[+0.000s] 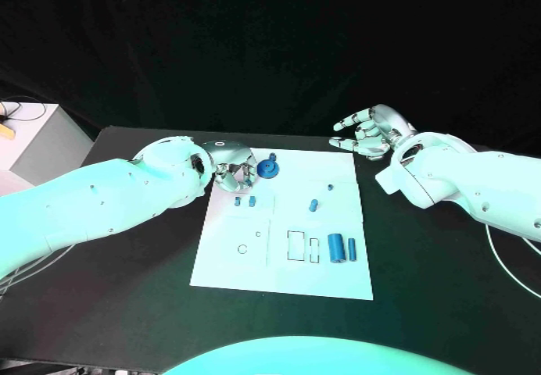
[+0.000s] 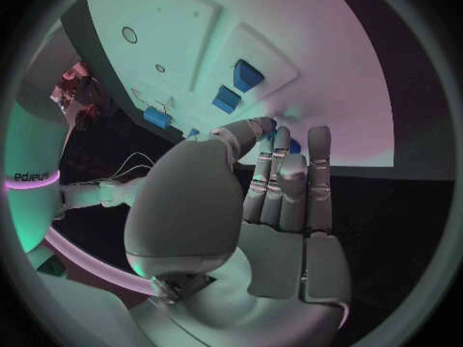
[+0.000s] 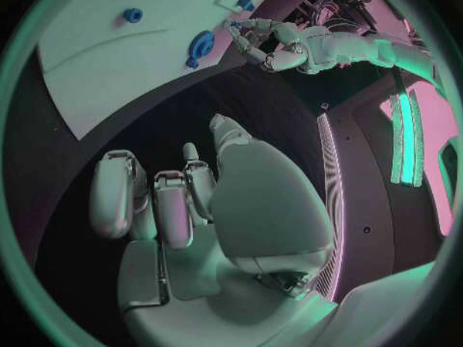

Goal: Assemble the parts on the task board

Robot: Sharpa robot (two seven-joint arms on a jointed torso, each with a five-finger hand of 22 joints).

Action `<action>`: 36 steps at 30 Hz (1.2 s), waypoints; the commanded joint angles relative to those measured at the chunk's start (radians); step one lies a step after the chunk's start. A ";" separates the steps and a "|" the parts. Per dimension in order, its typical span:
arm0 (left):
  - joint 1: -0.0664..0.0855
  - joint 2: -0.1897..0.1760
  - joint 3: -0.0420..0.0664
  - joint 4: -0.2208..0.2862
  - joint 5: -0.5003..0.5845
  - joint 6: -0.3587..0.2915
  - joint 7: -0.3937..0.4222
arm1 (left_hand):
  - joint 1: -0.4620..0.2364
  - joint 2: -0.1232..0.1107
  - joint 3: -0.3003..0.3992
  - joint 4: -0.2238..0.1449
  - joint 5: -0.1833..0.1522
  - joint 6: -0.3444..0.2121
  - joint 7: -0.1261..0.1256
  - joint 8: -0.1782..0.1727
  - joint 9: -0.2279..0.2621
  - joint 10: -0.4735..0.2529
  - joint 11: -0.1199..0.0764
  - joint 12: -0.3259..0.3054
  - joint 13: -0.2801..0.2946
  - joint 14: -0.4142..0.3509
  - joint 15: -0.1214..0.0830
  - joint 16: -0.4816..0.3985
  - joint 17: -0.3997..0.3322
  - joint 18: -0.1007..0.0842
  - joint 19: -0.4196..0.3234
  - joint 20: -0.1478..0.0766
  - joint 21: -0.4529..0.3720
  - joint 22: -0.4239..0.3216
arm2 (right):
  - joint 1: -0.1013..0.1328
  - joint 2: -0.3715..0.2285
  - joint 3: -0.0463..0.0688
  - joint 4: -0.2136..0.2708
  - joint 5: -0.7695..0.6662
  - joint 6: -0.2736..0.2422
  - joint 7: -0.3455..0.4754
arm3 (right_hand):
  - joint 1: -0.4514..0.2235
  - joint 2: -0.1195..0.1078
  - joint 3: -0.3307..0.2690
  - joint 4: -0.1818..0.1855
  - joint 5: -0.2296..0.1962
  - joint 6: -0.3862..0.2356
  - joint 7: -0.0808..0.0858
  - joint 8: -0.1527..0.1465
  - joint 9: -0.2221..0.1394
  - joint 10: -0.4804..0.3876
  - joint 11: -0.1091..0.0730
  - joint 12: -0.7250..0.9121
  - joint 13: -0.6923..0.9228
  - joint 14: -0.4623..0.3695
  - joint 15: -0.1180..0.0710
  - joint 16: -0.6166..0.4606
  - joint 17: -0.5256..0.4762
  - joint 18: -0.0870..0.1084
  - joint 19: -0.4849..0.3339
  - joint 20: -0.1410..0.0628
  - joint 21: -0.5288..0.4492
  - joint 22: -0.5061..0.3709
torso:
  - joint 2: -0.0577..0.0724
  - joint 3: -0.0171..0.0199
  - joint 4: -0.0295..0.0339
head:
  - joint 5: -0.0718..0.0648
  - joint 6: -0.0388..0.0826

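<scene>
The white task board [image 1: 282,262] lies in the middle of the black table. A round blue part [image 1: 267,168] with a short stem stands near its far left corner, also seen in the right wrist view as a blue part [image 3: 201,45]. My left hand [image 1: 231,174] hovers just beside that part, its fingers side by side and the thumb bent toward them, holding a small blue piece; the left hand [image 2: 280,173] has a bit of blue peeking past its fingertips. My right hand [image 1: 367,133] floats beyond the board's far right corner, fingers apart and empty.
Several small blue pieces lie on the board: two short ones [image 1: 245,201] at the left, one [image 1: 313,205] mid-board, a tiny one [image 1: 329,187], and a thick cylinder [image 1: 336,248] beside a thin one [image 1: 352,249]. A white box [image 1: 40,137] stands at the table's far left.
</scene>
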 commanded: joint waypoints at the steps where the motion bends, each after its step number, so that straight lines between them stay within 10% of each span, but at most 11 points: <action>1: 0.001 0.002 0.001 0.004 0.000 0.018 0.002 | 0.000 0.000 -0.002 -0.006 -0.001 0.011 0.001 -0.007 0.002 0.012 0.000 -0.004 0.004 0.010 0.000 0.004 0.002 0.016 0.005 -0.004 0.007 0.002 | -0.001 0.000 0.000 0.000 -0.004 0.007 0.010 | -0.007 0.001 0.004 0.001 0.006 -0.001 -0.002 0.005 -0.001 -0.004 0.001 -0.001 0.013 0.062 -0.002 -0.003 0.086 0.008 -0.001 -0.005 -0.006 0.015 | 0.000 -0.0005 0.0002 | 0.001 -0.001; 36: -0.003 0.020 -0.001 -0.014 -0.004 0.030 -0.004 | 0.002 0.003 -0.022 -0.016 -0.006 0.024 -0.005 -0.014 0.005 0.034 -0.009 0.011 0.025 0.017 -0.006 0.014 0.018 0.016 0.003 -0.008 0.009 0.002 | -0.001 -0.002 0.000 0.001 -0.004 0.008 0.010 | -0.008 0.000 0.006 0.000 0.006 -0.001 -0.002 0.006 -0.001 -0.004 0.001 -0.001 0.013 0.062 -0.002 -0.004 0.085 0.008 -0.002 -0.006 -0.008 0.013 | 0.001 0.0005 0.0000 | -0.001 -0.007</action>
